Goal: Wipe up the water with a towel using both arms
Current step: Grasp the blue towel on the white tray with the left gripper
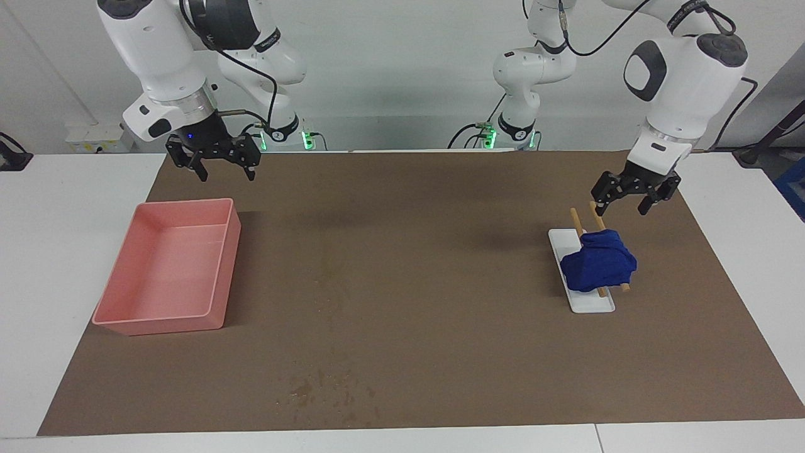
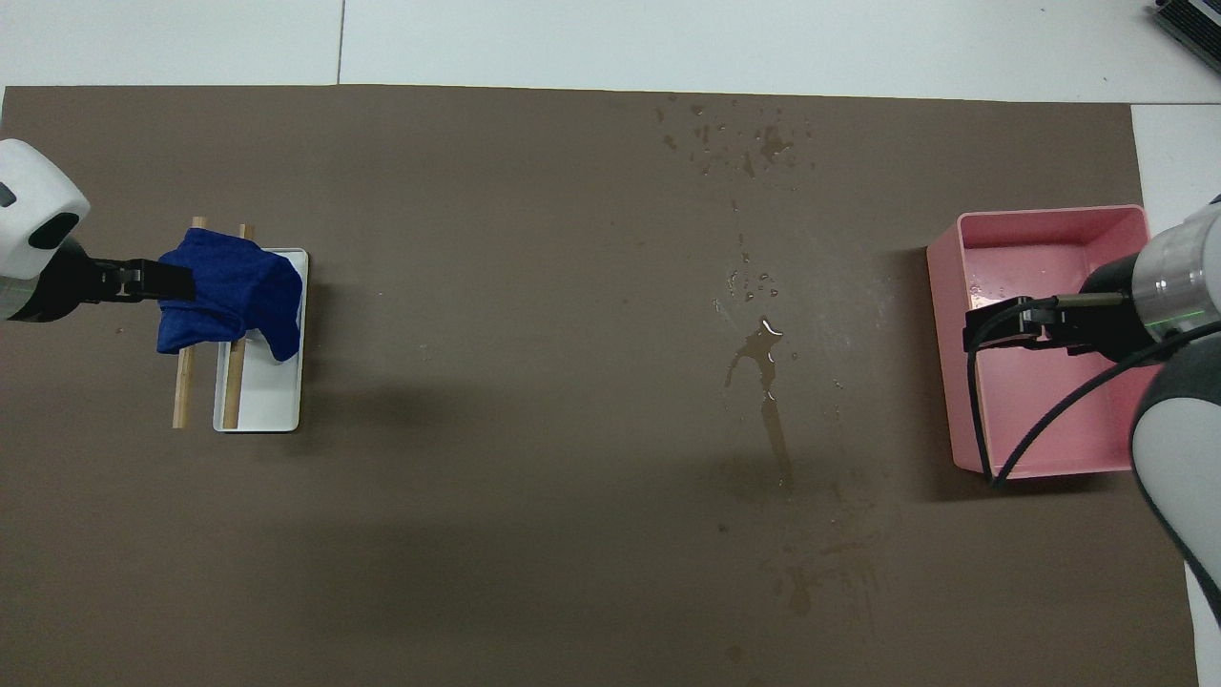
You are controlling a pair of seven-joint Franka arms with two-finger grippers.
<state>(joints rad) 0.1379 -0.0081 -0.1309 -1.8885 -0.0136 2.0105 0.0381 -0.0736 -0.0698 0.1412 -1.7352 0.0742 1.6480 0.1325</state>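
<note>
Early stage: towel not yet picked up, water unwiped.

Towel (image 1: 599,262) bunched at right of facing view, draped over 2 wooden sticks (image 1: 575,219) and a white tray (image 1: 591,302) on brown mat (image 1: 427,251) covering the counter (image 1: 69,220). Left gripper (image 1: 634,194) poised just above the towel's upper edge, fingers wide, holding nothing. Right gripper (image 1: 220,160) waiting at upper left of facing view, above the upper end of pink tray (image 1: 126,277), fingers wide, empty. Water (image 2: 763,372) streaked and speckled right of centre in overhead view, between towel and pink tray, well apart from both. Done: approach only. Left: grasp, carry across, wipe with both arms.
</note>
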